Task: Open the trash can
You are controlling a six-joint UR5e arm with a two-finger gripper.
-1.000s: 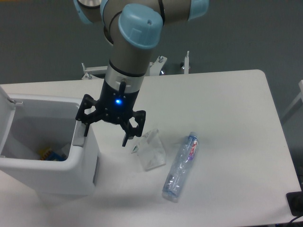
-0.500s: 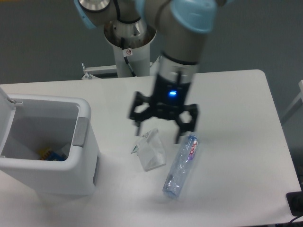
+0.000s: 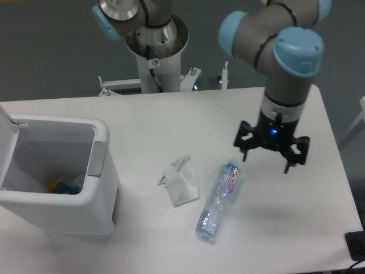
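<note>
Here, from my remote station, I see the trash can standing at the left edge of the white table, its lid tipped up and back on the far left and its grey push tab showing on the right wall. Inside, at the bottom, lies something blue and yellow that I cannot make out. The gripper hangs well apart from the can, over the right side of the table, its black fingers spread wide and holding nothing, a blue light glowing on the wrist above them. Between can and gripper lie two loose things: a crumpled clear plastic bag near the middle, and just right of it a flattened clear plastic bottle with a red-and-blue label, its upper end close below the left fingertips. The arm's grey pedestal rises behind the table's far edge. The floor around is dark grey. A small black object sits at the lower right corner.
</note>
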